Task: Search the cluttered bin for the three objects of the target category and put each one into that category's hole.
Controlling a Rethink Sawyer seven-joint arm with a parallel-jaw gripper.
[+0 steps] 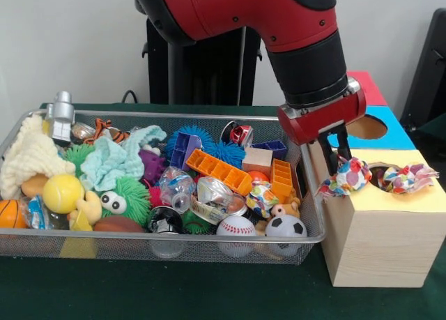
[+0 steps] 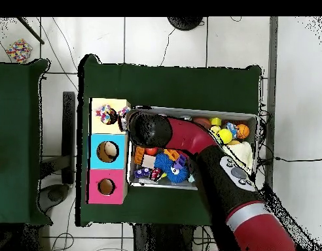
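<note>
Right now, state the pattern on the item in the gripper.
Multicoloured polka dots on white fabric; the front view shows it best.

The arm (image 2: 190, 140) hides much of the bin (image 2: 252, 117) overhead.

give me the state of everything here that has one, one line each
gripper: shut on a colourful cloth bundle, beside the box's yellow section
colourful cloth bundle: held, not yet in a hole
second colourful bundle: lying on the yellow hole
yellow hole: partly blocked
blue hole: open, something pale in it
wire bin: full of jumbled toys
</note>
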